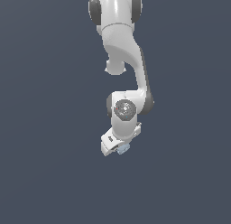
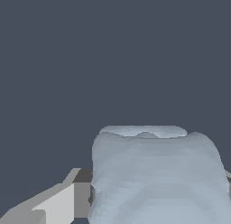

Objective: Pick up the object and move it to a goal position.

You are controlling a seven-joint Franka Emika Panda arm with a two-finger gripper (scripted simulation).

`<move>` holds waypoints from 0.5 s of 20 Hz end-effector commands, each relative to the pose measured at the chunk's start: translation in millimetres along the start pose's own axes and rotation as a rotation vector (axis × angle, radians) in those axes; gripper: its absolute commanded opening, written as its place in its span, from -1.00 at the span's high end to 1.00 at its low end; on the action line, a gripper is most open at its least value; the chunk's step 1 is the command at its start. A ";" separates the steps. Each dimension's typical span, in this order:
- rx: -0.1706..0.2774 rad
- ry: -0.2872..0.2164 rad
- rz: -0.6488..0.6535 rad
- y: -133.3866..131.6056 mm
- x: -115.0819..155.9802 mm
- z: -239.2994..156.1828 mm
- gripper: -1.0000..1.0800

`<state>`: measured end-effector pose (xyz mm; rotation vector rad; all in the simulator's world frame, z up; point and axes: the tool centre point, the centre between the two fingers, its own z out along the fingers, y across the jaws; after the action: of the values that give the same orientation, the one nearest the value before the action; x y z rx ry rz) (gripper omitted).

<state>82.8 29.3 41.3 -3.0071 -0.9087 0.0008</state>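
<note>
The object [image 1: 123, 149] is a small pale blue-grey block. In the exterior view it shows just under the white hand of the arm, between the fingertips of my gripper [image 1: 118, 149]. In the wrist view the object [image 2: 155, 178] fills the lower right of the picture, very close to the camera, with one grey-white finger [image 2: 58, 203] pressed against its side. The other finger is almost hidden behind it. The gripper is shut on the object. No goal marker shows in either view.
The white Panda arm [image 1: 119, 42] reaches down from the top of the exterior view. The ground is a plain dark blue-grey surface [image 1: 45, 128] with no other objects in view.
</note>
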 end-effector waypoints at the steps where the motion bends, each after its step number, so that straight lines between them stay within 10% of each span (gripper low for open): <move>1: 0.000 0.000 0.000 0.9 -3.2 -1.7 1.00; 10: 0.000 0.000 0.000 6.1 -33.7 -14.6 1.00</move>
<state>63.0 10.7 52.8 -3.0069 -0.9090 0.0010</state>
